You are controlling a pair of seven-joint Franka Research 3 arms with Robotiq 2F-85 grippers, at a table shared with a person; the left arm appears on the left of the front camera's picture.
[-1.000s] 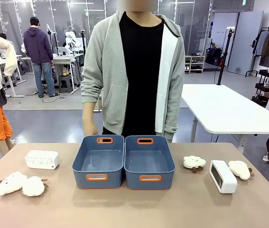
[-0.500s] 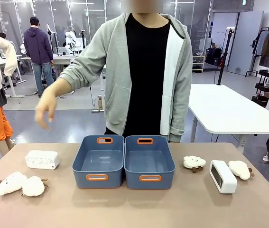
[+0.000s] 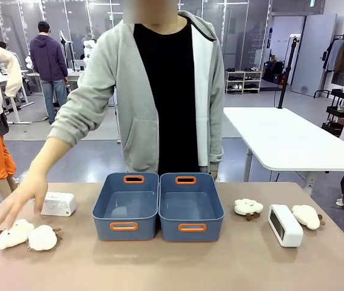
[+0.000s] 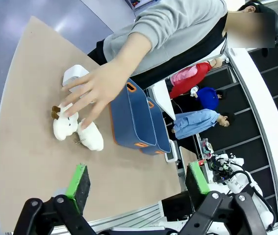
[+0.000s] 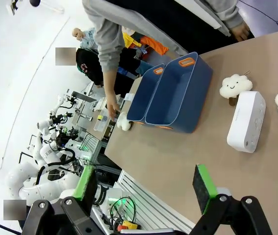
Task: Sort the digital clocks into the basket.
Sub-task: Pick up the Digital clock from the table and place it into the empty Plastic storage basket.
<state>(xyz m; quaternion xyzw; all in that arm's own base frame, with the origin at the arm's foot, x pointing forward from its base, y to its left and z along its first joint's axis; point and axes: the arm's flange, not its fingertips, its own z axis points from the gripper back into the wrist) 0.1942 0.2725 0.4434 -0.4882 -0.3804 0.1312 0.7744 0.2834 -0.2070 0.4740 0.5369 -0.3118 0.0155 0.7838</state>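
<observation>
Two identical blue baskets (image 3: 129, 205) (image 3: 190, 206) with orange handle slots stand side by side mid-table, both empty. One white digital clock (image 3: 58, 204) lies left of them, partly behind a person's hand (image 3: 20, 203). The other digital clock (image 3: 284, 225), with a screen face, stands to the right. In the left wrist view my left gripper (image 4: 139, 180) hangs open above the table, well short of the clock (image 4: 75, 76) and the hand (image 4: 92, 90). In the right wrist view my right gripper (image 5: 146, 186) is open, held high and apart from the right clock (image 5: 246, 122).
Two white plush sheep (image 3: 14, 233) (image 3: 43, 237) lie at the near left under the person's hand. Two more sheep (image 3: 248, 207) (image 3: 307, 216) flank the right clock. The person stands at the far edge behind the baskets.
The person has leaned to the left and swung an arm down from mid-air to the table's left. The hand now rests at the plush sheep beside the left clock.
</observation>
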